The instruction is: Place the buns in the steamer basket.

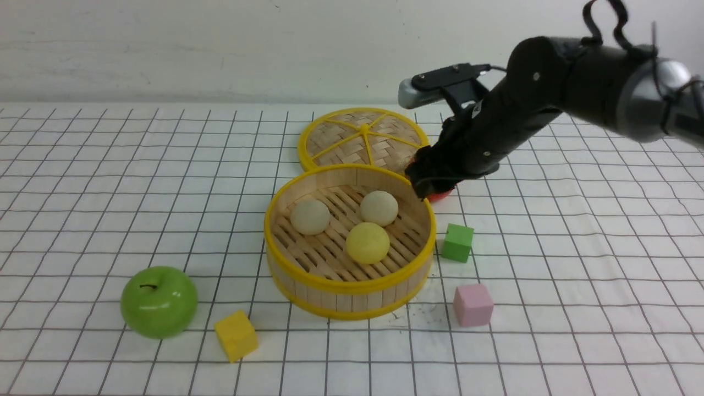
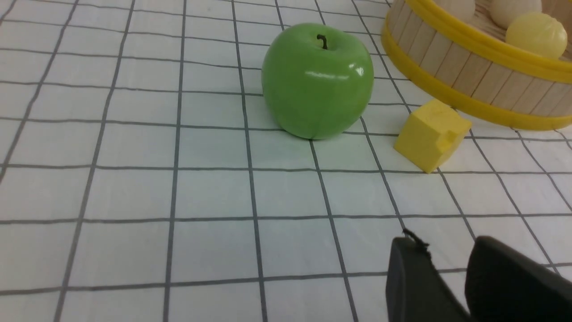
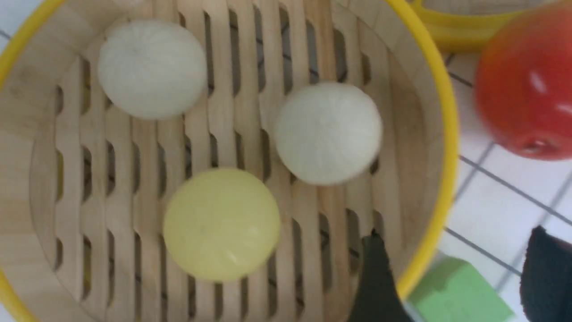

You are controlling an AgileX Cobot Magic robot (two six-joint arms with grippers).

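A: What do the buns look like, and where are they?

B: Three matte domes: two cream buns [image 1: 310,216] [image 1: 379,208] and one pale yellow bun [image 1: 367,242], all on the slatted floor of the steamer basket [image 1: 335,284], mid-tablecloth.

A: What's around it?

B: The woven lid [image 1: 363,138] lies just behind it. One green apple [image 1: 159,302] and one yellow cube [image 1: 236,335] sit toward the near edge; one green cube [image 1: 457,242] and one pink cube [image 1: 472,304] lie to its right. One red apple [image 3: 527,85] sits by the far-right rim.

A: The grippers?

B: The right gripper [image 3: 451,273] hangs empty over that rim, jaws spread. The left gripper [image 2: 447,277] holds nothing, jaws parted.
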